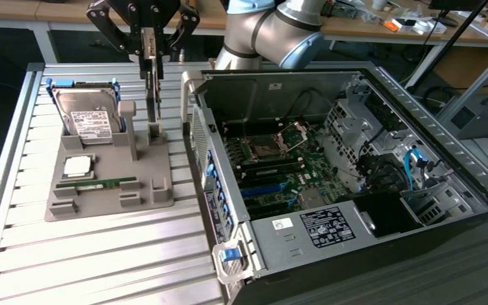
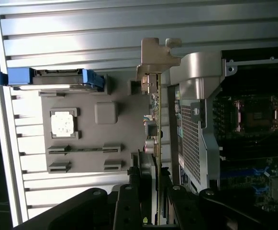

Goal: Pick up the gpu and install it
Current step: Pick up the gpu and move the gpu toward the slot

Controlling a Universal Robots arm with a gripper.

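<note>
The gpu [image 1: 152,89] hangs upright and edge-on, its silver bracket facing away from the camera in the exterior view. My gripper [image 1: 148,52] is shut on its upper end, above the back right post of the grey holder [image 1: 108,198]. The card's lower end is close over that post; I cannot tell whether they touch. In the wrist view the gpu [image 2: 156,108] runs as a thin green edge away from my gripper [image 2: 153,184], ending in the bent metal bracket [image 2: 155,57]. It sits between the holder and the open computer case [image 2: 196,110].
The holder also carries a silver hard drive [image 1: 87,117] in blue rails, a square processor [image 1: 79,166] and a narrow green memory stick [image 1: 100,184]. The open case [image 1: 227,229] lies at the exterior view's right, motherboard [image 1: 282,168] exposed. All rests on a slatted metal table [image 1: 100,254].
</note>
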